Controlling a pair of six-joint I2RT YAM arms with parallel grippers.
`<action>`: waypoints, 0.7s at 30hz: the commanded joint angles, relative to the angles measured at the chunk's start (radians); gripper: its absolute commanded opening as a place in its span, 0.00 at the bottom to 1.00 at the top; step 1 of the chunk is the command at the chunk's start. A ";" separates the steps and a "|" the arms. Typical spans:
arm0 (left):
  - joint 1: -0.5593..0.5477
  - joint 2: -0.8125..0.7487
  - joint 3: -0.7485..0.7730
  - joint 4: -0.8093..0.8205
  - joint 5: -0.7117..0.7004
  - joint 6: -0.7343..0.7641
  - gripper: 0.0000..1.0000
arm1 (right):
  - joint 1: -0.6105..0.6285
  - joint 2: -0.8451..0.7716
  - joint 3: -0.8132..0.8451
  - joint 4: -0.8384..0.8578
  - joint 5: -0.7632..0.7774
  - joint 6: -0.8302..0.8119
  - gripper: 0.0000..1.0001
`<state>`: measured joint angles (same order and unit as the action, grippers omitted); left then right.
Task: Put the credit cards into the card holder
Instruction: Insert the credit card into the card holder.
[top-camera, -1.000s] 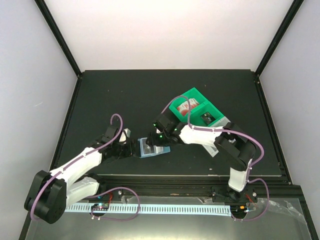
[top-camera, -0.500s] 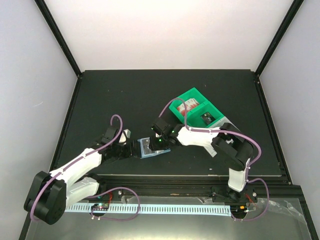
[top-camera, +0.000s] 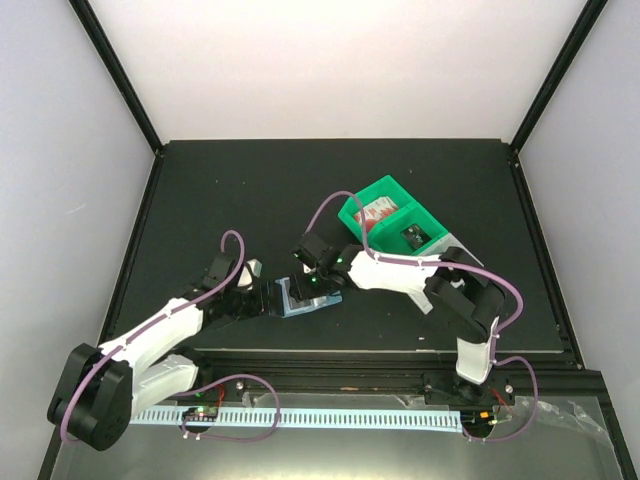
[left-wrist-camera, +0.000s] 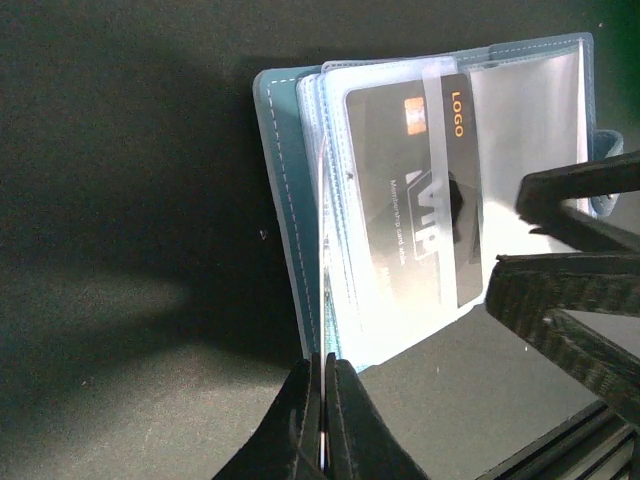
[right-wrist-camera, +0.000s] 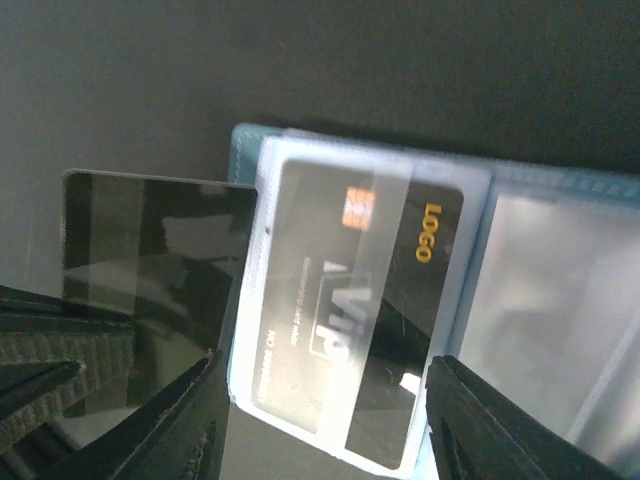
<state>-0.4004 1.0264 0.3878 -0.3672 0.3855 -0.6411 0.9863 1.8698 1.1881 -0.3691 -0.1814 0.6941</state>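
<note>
A card (right-wrist-camera: 150, 270), clamped in the left pincer (left-wrist-camera: 322, 375), is best slid level into the holder (left-wrist-camera: 283, 200), which should be pinned flat by the spread right pincer (right-wrist-camera: 325, 370).

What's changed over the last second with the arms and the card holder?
The right fingers shifted slightly over the open card holder and now stand spread over the card in its clear pocket. The left fingers stayed shut on another card. The card holder and the green bin did not move.
</note>
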 joint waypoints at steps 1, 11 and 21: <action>0.005 -0.025 -0.008 -0.011 -0.029 -0.014 0.01 | 0.055 0.027 0.111 -0.156 0.241 -0.080 0.58; 0.005 -0.039 -0.026 -0.010 -0.049 -0.029 0.02 | 0.128 0.105 0.210 -0.261 0.336 -0.092 0.39; 0.005 -0.044 -0.032 -0.008 -0.045 -0.028 0.02 | 0.129 0.135 0.206 -0.267 0.300 -0.074 0.39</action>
<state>-0.4004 0.9943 0.3683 -0.3660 0.3592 -0.6659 1.1149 1.9907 1.3796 -0.6197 0.1108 0.6121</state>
